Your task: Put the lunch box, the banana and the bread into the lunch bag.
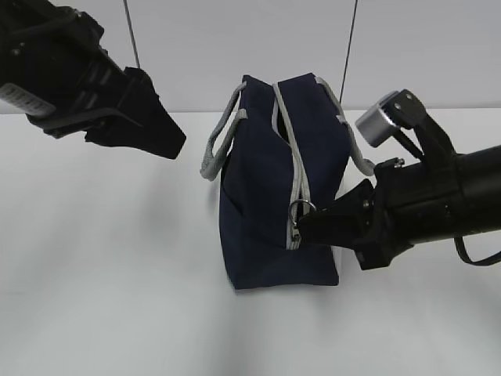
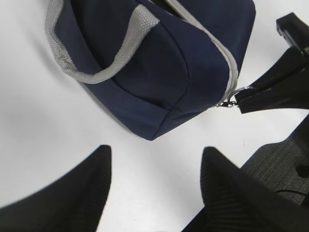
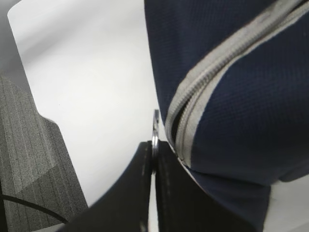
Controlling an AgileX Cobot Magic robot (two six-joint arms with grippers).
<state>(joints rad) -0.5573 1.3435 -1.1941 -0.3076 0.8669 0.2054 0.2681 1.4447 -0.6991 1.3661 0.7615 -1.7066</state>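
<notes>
Navy fabric lunch bag (image 1: 274, 188) stands upright on the white table (image 1: 102, 274), mid-frame in the exterior view. Long axis runs away from the camera; the narrow zippered end faces us. Grey zipper (image 1: 296, 168) runs over the top and down that near end, parted along the top. Two grey strap handles (image 1: 219, 149) flop out to either side.

Right gripper (image 1: 307, 225): fingers pressed together, pinching the metal ring pull (image 1: 301, 208) low on the bag's near end. Right wrist view confirms it: ring (image 3: 155, 128) sits edge-on between the two black fingertips (image 3: 166, 169), right at the foot of the zipper track.

Left gripper (image 1: 176, 145): in the air up and left of the bag, apart from it, tip pointing toward the left handle. Left wrist view shows its fingers (image 2: 67, 193) spread wide, nothing between them, table below.

Bag sits between the two grippers; right one in contact via the pull, left one clear.

Lunch box, banana, bread: none visible in any view.
</notes>
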